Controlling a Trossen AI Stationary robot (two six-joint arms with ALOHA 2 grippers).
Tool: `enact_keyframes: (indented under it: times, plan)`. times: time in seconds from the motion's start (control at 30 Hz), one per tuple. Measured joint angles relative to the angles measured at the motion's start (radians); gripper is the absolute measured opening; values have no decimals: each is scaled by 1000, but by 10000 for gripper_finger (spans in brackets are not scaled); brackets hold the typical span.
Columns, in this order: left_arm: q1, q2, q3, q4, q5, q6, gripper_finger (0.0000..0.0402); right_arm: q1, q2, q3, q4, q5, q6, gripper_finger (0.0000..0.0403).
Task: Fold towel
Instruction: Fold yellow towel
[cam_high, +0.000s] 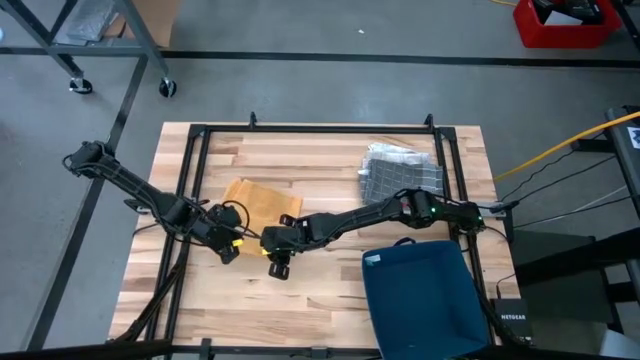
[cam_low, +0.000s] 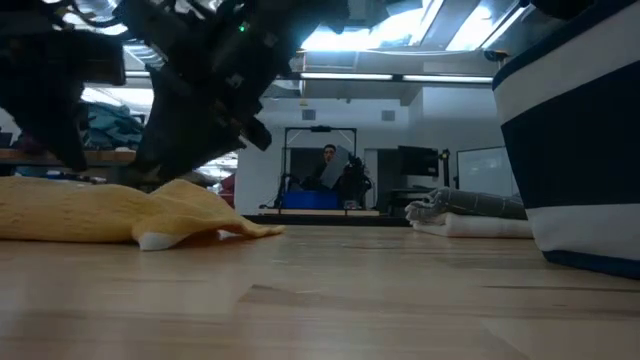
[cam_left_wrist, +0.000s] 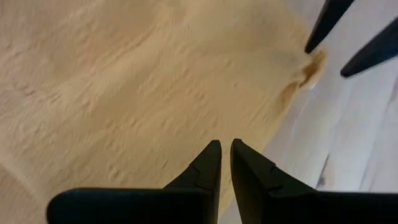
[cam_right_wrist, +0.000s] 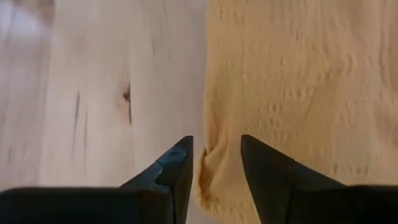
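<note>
The yellow towel (cam_high: 258, 203) lies folded on the wooden table (cam_high: 330, 290), left of the middle; in the low view the towel (cam_low: 90, 218) rests flat with a small hump, and one corner (cam_low: 160, 240) curls up. My left gripper (cam_left_wrist: 225, 149) hovers shut above the towel's surface near its near edge, at the towel's near left in the high view (cam_high: 228, 250). My right gripper (cam_right_wrist: 216, 149) stands open above the towel's side edge (cam_right_wrist: 208, 93), one finger over cloth and one over bare wood; it also shows over a towel corner in the left wrist view (cam_left_wrist: 325, 62).
A grey checked towel (cam_high: 400, 172) lies folded at the far right of the table. A dark blue bin (cam_high: 420, 295) stands at the near right corner. A black frame (cam_high: 320, 128) runs around the work area. A person (cam_low: 330, 160) sits in the room beyond.
</note>
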Motion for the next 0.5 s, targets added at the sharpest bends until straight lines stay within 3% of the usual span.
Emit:
enact_keyframes:
  times: [0.27, 0.5]
  plan:
    - [-31, 0, -26, -17, -1, -25, 26, -12, 1, 20, 1, 10, -53, 138]
    - [-29, 0, -37, -4, -2, 127, 32, -35, -5, 50, 9, 10, -77, 138]
